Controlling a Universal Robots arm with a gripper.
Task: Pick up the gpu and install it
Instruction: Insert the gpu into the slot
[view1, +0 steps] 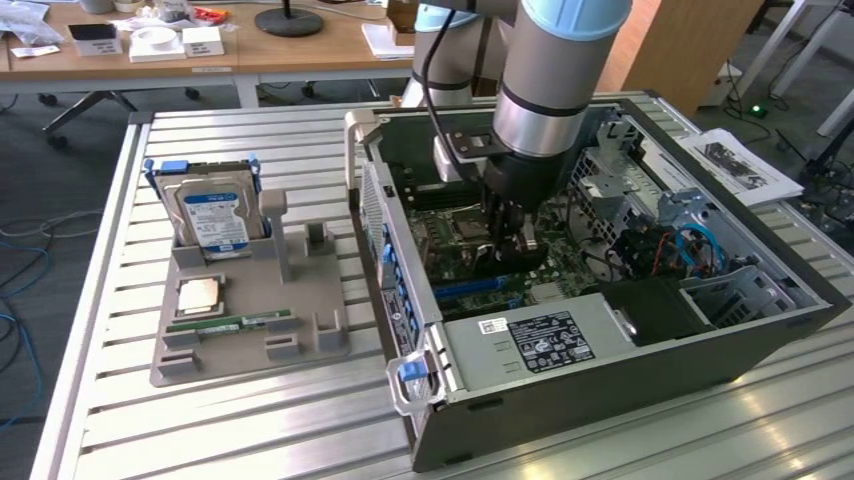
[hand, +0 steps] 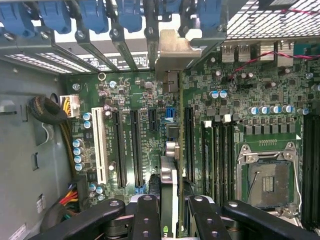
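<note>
A slatted metal table (view1: 200, 430) carries an open computer case (view1: 641, 350) lying on its side, with the robot arm (view1: 554, 70) reaching down into it. The green motherboard (hand: 130, 100) covers the case floor, with long dark expansion slots and an empty processor socket. At the exterior view's left of the case sits a gray parts holder (view1: 240, 345), with a boxy hard drive (view1: 216, 220) standing upright in it. The gpu (hand: 168, 175) is inside the case, above the motherboard's slot area. From the wrist it is seen edge-on as a thin dark card with a silvery metal bracket at its far end, by the case's rear slot openings. The gripper (hand: 172, 210) is clamped on it, black fingers (hand: 145, 215) on either side. A narrow green memory stick (view1: 247, 322) and a small square chip (view1: 200, 293) lie on the holder.
</note>
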